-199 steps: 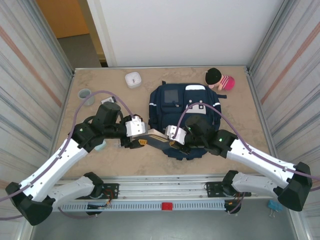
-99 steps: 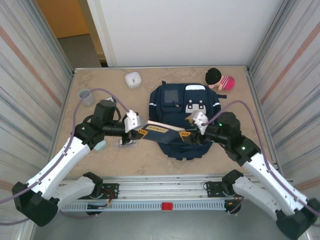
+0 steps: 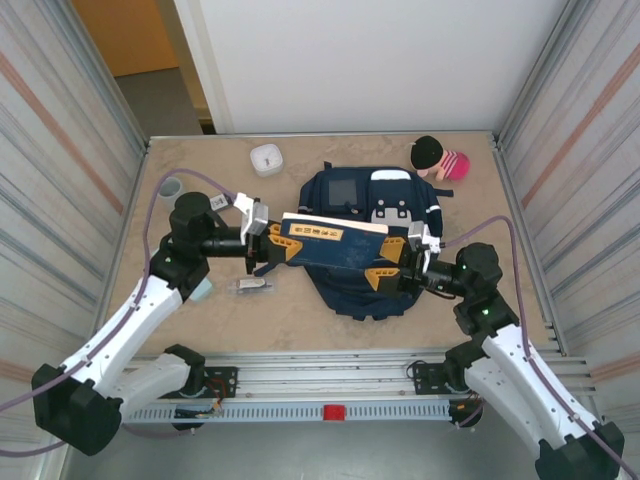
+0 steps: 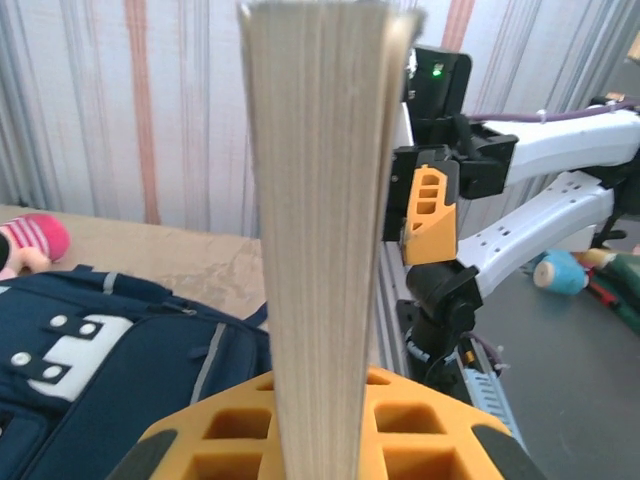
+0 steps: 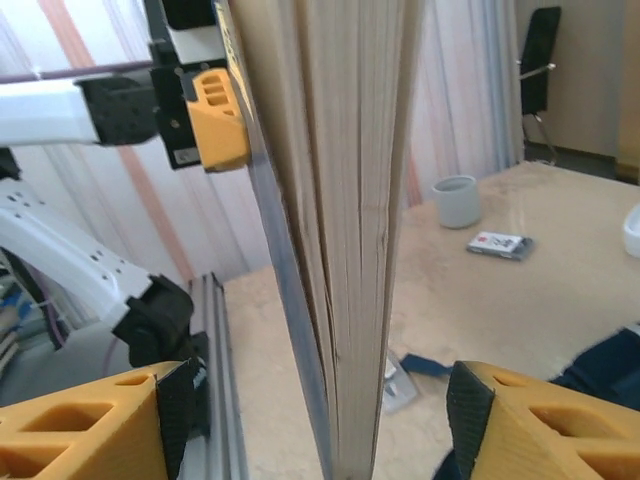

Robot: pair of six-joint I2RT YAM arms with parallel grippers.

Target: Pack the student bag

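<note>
Our left gripper (image 3: 271,245) is clamped on the 9 o'clock end of the book (image 3: 325,240) and holds it up over the student bag (image 3: 345,190), which lies flat near the middle of the bench (image 3: 200,320), a little toward 1 o'clock. Our right gripper (image 3: 390,262) stands with its jaws apart astride the book's 3 o'clock end without pinching it, so we judge that the left arm alone carries the book. We count one bag, one book and two grippers, plus one grey cup (image 3: 171,187) at 10 o'clock, one white dish (image 3: 265,158) at 11, one doll (image 3: 440,158) at 1 and one small packet (image 3: 250,286) at 8.
</note>
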